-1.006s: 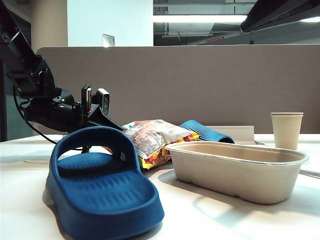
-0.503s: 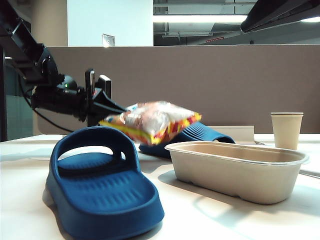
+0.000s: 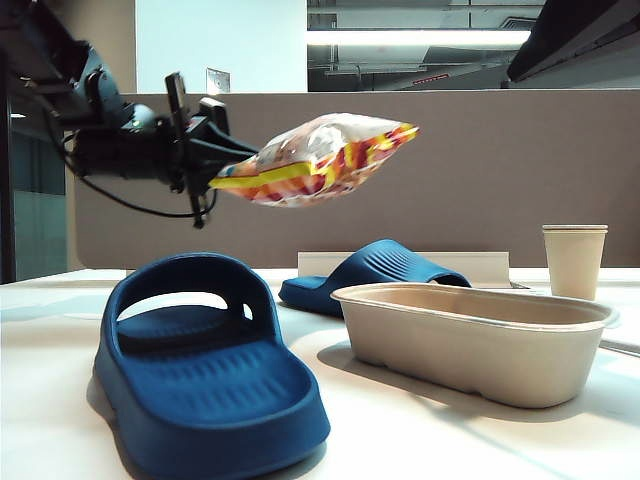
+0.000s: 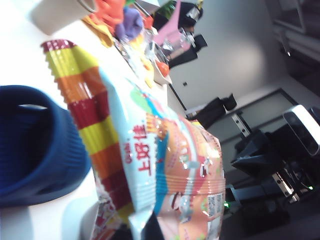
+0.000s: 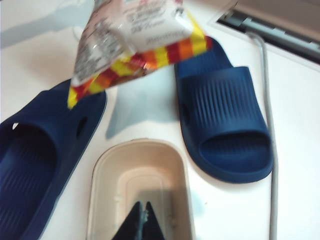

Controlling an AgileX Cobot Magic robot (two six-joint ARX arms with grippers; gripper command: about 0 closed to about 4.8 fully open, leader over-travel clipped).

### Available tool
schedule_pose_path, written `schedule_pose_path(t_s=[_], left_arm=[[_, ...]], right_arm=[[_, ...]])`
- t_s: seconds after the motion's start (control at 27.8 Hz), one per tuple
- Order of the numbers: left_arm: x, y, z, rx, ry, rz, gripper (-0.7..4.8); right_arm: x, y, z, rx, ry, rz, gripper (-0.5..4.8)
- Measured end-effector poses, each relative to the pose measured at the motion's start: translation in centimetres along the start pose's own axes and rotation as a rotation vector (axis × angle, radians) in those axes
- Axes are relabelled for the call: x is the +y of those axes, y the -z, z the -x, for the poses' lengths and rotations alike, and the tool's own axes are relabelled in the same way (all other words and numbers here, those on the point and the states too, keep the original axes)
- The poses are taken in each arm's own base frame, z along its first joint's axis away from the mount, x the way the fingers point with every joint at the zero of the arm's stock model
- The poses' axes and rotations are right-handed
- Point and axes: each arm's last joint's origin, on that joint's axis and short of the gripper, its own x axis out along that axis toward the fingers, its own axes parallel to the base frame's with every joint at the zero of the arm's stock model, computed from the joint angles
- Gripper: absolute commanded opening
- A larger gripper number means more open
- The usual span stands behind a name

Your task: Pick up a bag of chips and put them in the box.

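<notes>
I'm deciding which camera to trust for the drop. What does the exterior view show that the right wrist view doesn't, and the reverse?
Only the exterior view shows the left gripper shut on the bag of chips, holding it high above the table, plus the paper cup. Only the right wrist view shows the right gripper, jaws together, above the box, and the box's bare floor. Both show the bag, the box and both blue slippers.

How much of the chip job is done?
Picking up looks done: the left gripper is shut on the bag of chips and holds it in the air above the blue slippers. The right gripper hovers shut over the box, which is empty. Left: putting the bag in.
</notes>
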Motion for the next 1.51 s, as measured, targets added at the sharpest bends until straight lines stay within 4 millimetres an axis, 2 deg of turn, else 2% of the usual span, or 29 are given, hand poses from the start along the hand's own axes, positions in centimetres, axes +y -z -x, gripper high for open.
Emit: schedule_pose_path(t_s=[0.18,0.32,0.43,0.65,0.86,1.01,1.51], left_arm=[[-1.2,0.0,-3.3,0.057,0.045,-0.037,-0.06],[-1.9,0.3,-6.3,0.108,0.088,-0.091,-0.06],[-2.2,0.8,-8.5,0.145,0.105,-0.134,-0.06],[-3.0,1.9,-12.9,0.22,0.113,-0.228,-0.06],[-3.7,3.0,-16.3,0.281,0.102,-0.304,-0.06],[-3.9,3.6,-17.5,0.307,0.087,-0.353,-0.06],[-3.4,4.5,-17.8,0.349,0.048,-0.461,-0.06]], right_arm=[[-0.1,-0.4,0.5,-0.043,0.063,0.012,-0.02],[0.0,-0.8,2.1,-0.116,0.189,0.026,-0.02],[0.4,-1.0,4.1,-0.188,0.256,0.054,-0.02],[1.2,-1.1,6.5,-0.279,0.224,0.091,-0.02],[1.5,0.3,6.7,-0.161,0.175,0.098,-0.02],[1.6,1.4,6.8,-0.06,0.152,0.091,-0.02],[2.2,2.3,8.0,-0.041,0.084,0.089,-0.02]])
